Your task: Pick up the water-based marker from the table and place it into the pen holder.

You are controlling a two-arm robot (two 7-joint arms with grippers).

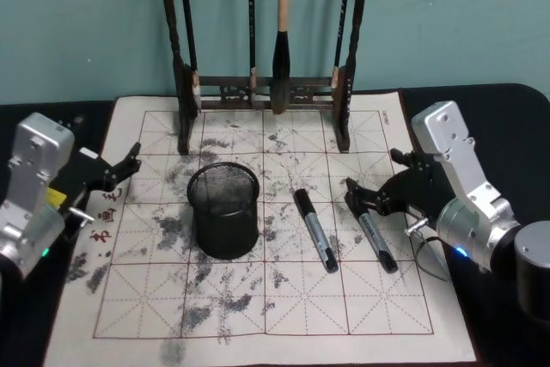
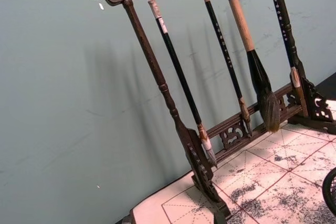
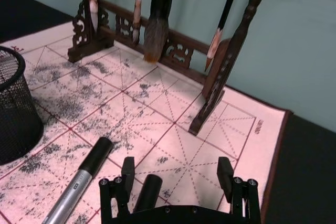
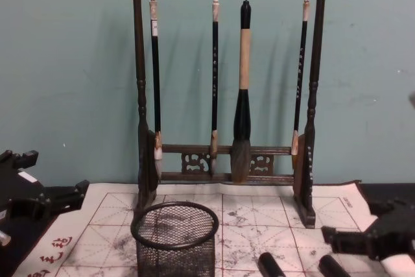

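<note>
Middle right in the head view, the spread right end effector (image 1: 371, 172) straddles the cap of a marker (image 1: 378, 242); the left end effector (image 1: 127, 169), also spread, hangs far left.

A plain teal wall (image 4: 65, 63) is running unbroken behind the work area. A dark wooden brush rack (image 4: 137, 95) is standing close before it, with four brushes (image 4: 243, 50) hanging from its top rail. Light is coming from the front, casting soft shadows (image 4: 272, 76) of rack and brushes onto the paint. A few pale flecks (image 2: 101, 6) are showing on the wall, possibly chips or scuffs.
</note>
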